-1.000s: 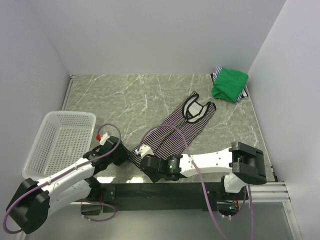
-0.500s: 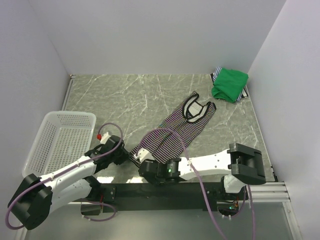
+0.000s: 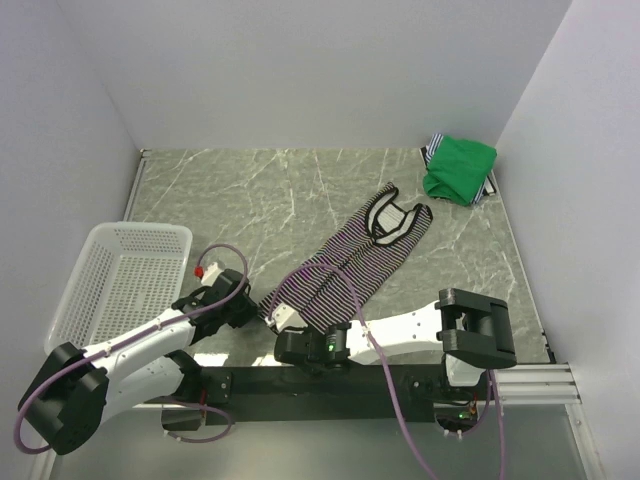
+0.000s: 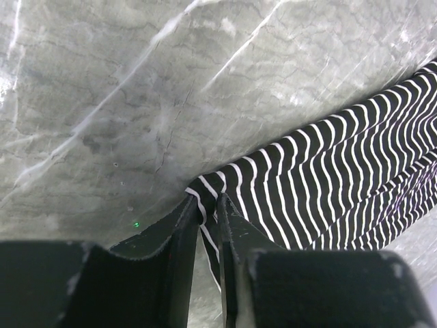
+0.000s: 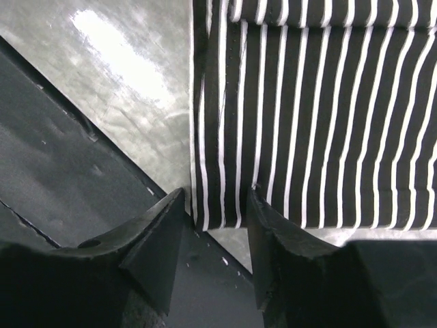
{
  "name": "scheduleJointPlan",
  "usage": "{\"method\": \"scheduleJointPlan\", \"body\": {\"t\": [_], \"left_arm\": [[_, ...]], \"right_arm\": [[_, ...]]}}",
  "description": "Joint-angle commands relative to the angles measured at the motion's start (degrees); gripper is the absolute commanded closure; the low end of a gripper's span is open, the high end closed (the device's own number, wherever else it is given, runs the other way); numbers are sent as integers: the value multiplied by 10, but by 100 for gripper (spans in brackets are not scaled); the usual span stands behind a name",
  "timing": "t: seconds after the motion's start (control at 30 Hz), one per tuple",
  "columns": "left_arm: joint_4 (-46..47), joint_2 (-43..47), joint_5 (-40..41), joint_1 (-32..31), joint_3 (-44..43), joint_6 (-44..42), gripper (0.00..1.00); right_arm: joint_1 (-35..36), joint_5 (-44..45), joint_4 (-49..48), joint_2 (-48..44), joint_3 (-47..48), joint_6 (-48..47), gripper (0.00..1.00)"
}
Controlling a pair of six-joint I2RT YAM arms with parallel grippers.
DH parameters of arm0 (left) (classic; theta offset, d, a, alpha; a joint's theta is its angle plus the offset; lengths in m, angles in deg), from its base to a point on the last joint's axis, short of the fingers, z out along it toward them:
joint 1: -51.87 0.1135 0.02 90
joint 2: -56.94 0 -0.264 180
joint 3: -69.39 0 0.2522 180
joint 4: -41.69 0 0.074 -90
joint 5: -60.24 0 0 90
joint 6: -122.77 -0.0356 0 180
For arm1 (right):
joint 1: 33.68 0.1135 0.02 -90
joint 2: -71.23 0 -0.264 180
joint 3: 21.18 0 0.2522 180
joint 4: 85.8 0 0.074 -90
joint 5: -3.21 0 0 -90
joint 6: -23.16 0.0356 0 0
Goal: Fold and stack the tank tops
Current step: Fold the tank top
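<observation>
Striped top (image 3: pixel 352 258) lies flat and slantwise mid-table, straps toward the far wall, hem at the near edge. The green top (image 3: pixel 458 168) sits bundled in the far right corner, well apart. From above, both grippers crowd that hem and their jaws are hidden. The left wrist view settles it: left gripper (image 4: pixel 207 205) nearly closed, nipping the hem's corner. The right wrist view shows the right gripper (image 5: pixel 215 205) spread, fingers straddling the other hem corner, with the table (image 5: pixel 130 89) beside it. The basket (image 3: pixel 120 232) is on the left.
</observation>
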Motion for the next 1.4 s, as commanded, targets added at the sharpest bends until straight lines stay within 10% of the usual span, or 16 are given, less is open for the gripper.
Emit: {"method": "scheduleJointPlan", "body": {"t": [0.0,0.4,0.97,1.37], "left_arm": [[-18,-15,29,2,-8,-17,76],[-50,-10,60,2,-36,-31,99],[-216,124,152,39,-145,-44,99],[-102,-64,82,34,-314,-98,99]], "right_arm": [[2,15,-13,14,-5,-3,54],[0,-5,-23,4,7,-3,94],[-7,-182,-91,19,153,26,97],[-125,-212,-170,-131,5,105,98]]}}
